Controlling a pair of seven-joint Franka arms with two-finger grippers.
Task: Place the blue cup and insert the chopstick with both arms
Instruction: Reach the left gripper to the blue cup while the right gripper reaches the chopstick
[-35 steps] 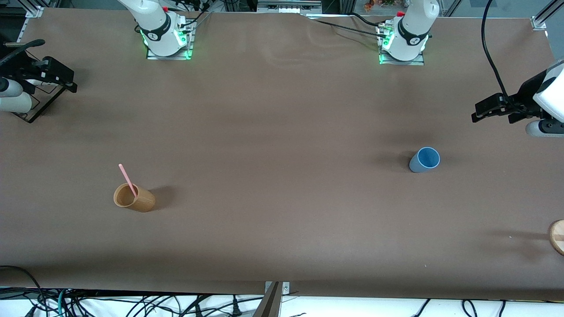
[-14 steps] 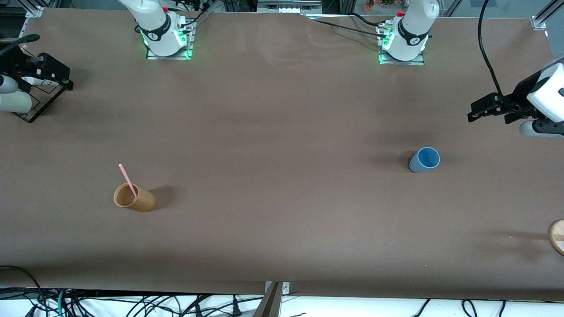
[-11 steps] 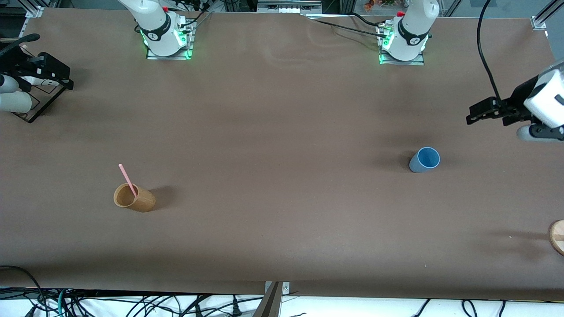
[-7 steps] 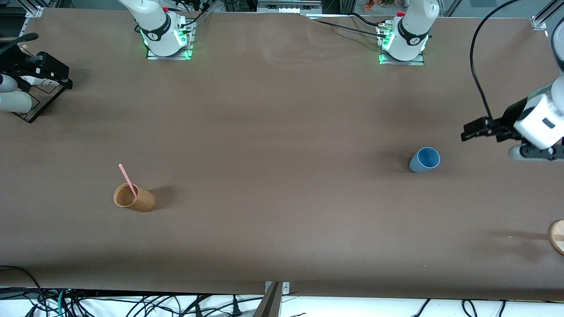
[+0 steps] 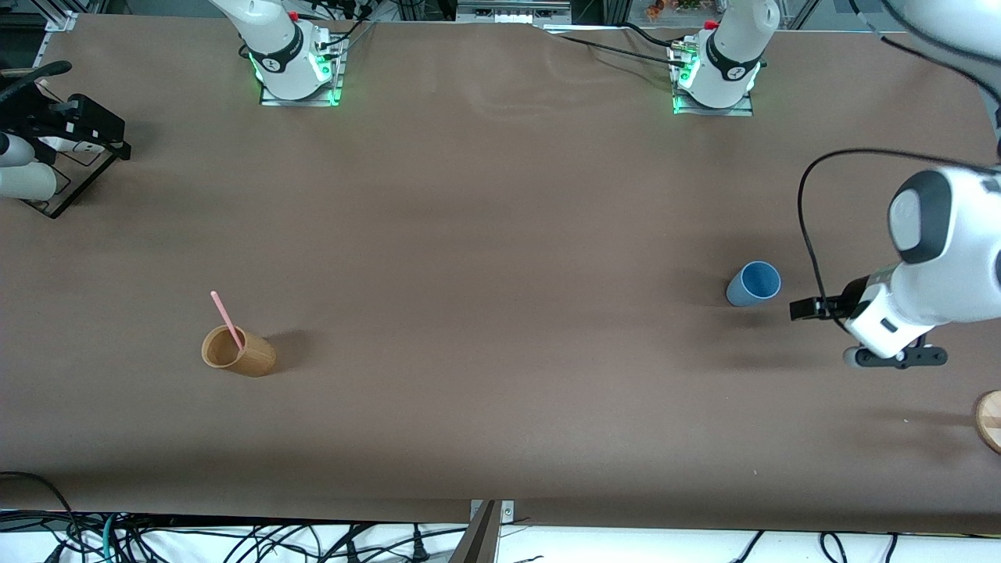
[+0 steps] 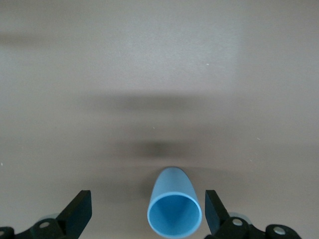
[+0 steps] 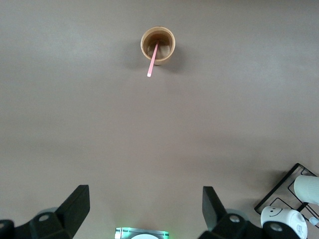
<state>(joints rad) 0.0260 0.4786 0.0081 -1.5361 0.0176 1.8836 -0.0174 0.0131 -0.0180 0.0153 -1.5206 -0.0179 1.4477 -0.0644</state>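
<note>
- Your left gripper point(image 5: 799, 310) hangs well above the table at the left arm's end, fingers spread wide and holding nothing; the left wrist view shows both fingertips point(image 6: 79, 211) with an open gap between them.
- The blue cup point(image 5: 753, 285) stands upright on the table well below that gripper, mouth up. In the left wrist view the cup point(image 6: 174, 209) sits right of the gap's middle, touching neither finger.
- This is the relation your next move turns on: the cup lies off to one side and well below the fingers, so I judge a shift over and a good way down would bring the fingers to either side of its wall. The cup tapers, so a grip low on the body may slip more easily.
- The left arm is much the nearer to the cup; the right arm waits.
- Your right gripper point(image 5: 109, 141) hovers at the right arm's end of the table, beside a wire rack point(image 5: 59, 184). The right wrist view shows its fingers point(image 7: 76, 204) spread apart and empty.
- The chopstick point(image 5: 227, 320) leans in the tan cup point(image 5: 237, 352), well apart from the right gripper; from its wrist the stick point(image 7: 153, 60) lies straight ahead, with its free end tilted back toward the tool.
- A round wooden piece point(image 5: 988, 421) sits at the table's edge.
</note>
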